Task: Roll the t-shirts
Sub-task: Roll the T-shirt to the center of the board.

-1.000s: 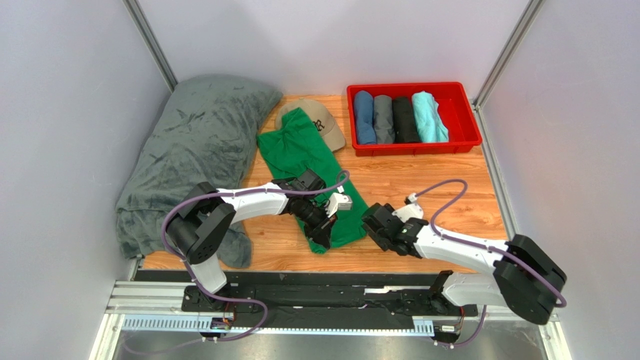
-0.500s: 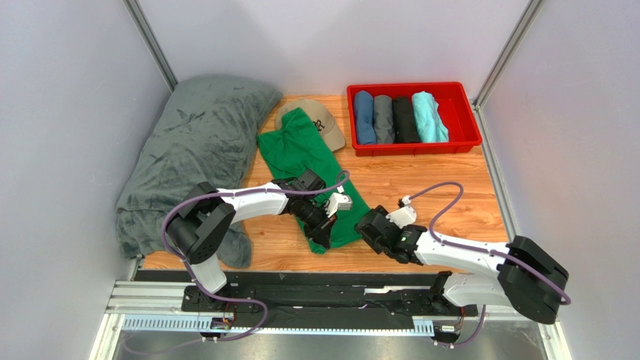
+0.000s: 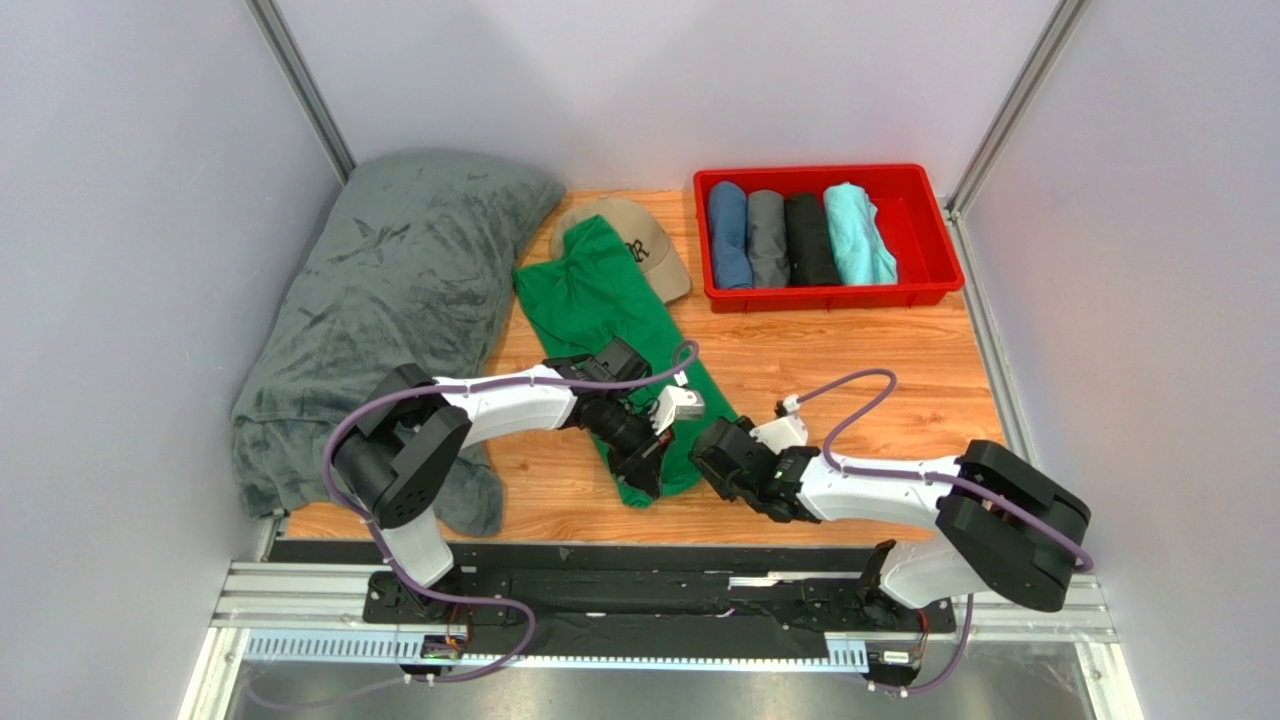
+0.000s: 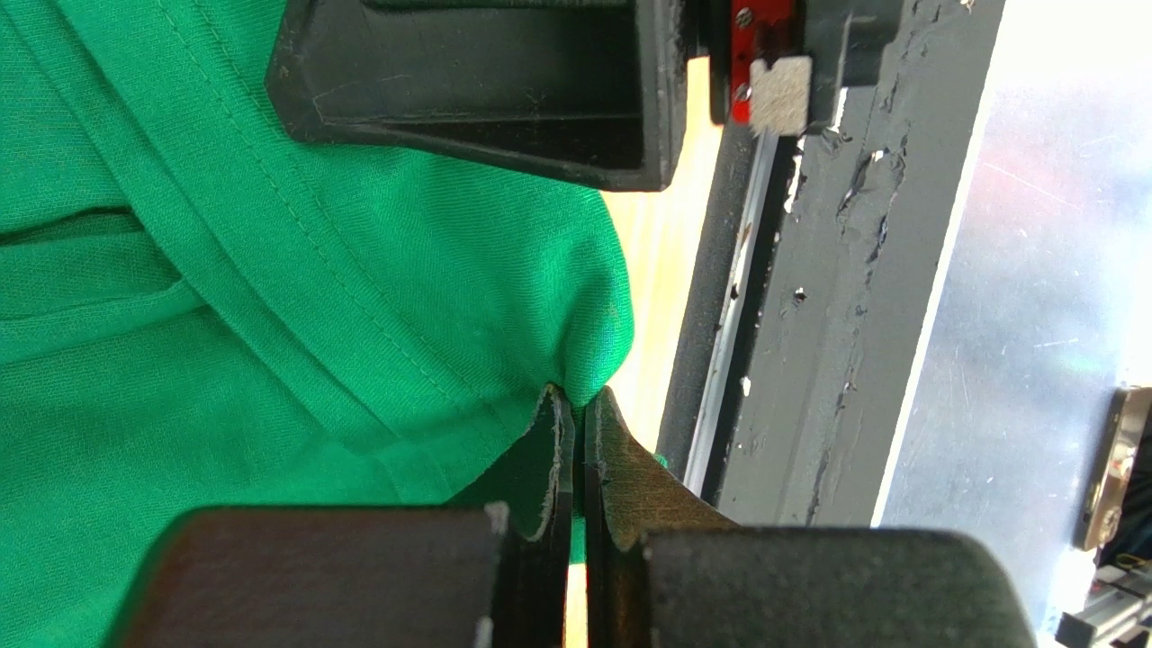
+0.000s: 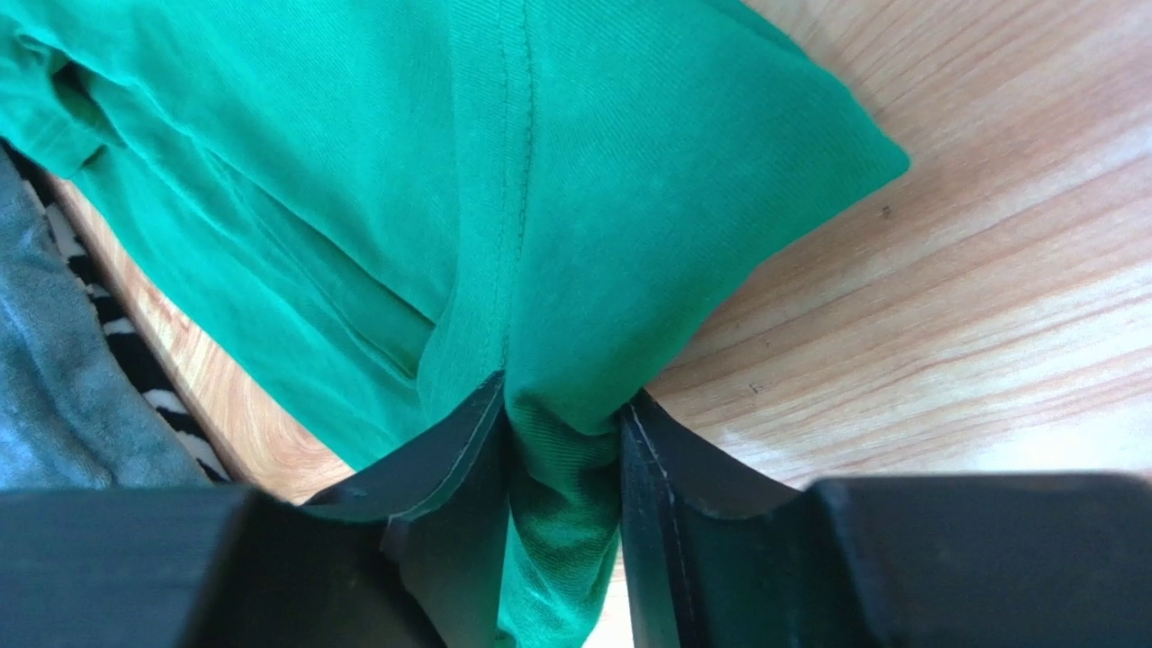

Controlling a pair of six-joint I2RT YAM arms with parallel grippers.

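Observation:
A bright green t-shirt [image 3: 601, 300] lies flat on the wooden table, folded into a long strip that runs from the cap down to the front edge. My left gripper [image 3: 649, 468] is shut on the strip's near hem; in the left wrist view its fingertips [image 4: 579, 405] pinch a thin fold of the green cloth [image 4: 271, 311]. My right gripper [image 3: 706, 450] is at the strip's near right corner. In the right wrist view its jaws [image 5: 561, 405] are part open around a bunched fold of the green cloth [image 5: 609, 162]. Several rolled t-shirts [image 3: 793, 237] lie side by side in the red tray [image 3: 830, 297].
A big dark-grey blanket [image 3: 391, 285] fills the left side of the table, reaching the front edge. A tan cap [image 3: 649, 240] lies under the shirt's far end. The black rail [image 4: 811, 338] of the table front runs just past my left fingertips. Grey walls stand on both sides.
My right gripper has slid left to the shirt's near right corner and partly closed around the cloth. The left gripper has stayed shut on the hem and has not moved.

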